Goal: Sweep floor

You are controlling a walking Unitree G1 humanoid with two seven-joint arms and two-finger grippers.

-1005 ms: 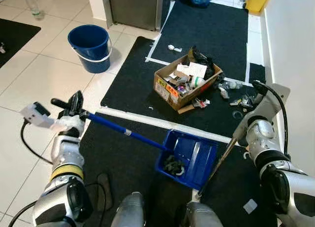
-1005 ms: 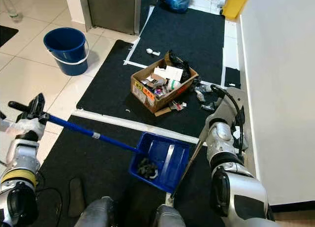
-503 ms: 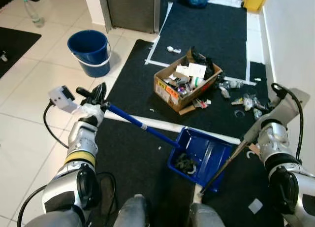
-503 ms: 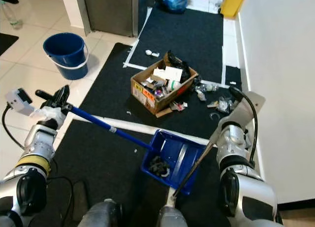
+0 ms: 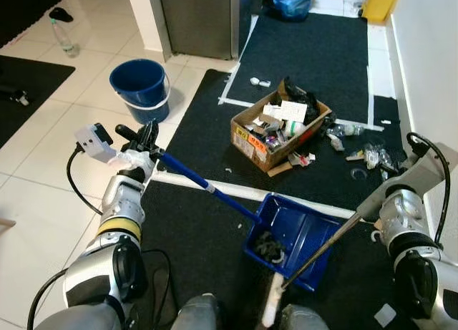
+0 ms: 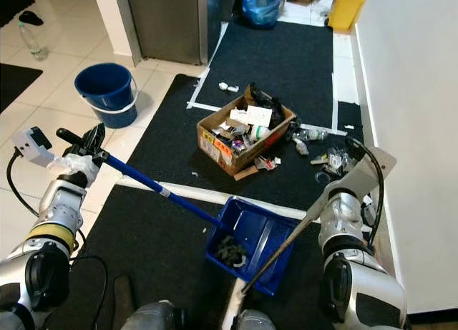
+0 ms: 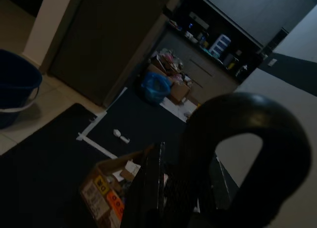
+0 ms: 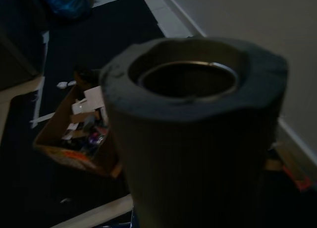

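Left eye view: left claw is clamped on the top end of the blue dustpan handle; the dustpan sits on the black mat w/ a dark clump of debris inside. Broom handle crosses the pan's right edge up to the right arm; right claw prob. around it, can't tell. Far side: cardboard box of rubbish, blue bucket at left.

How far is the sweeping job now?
Done: some debris already lies in the blue dustpan. In hand: left gripper holds the dustpan handle, right arm holds the broom stick. Left: scattered litter beside the cardboard box.
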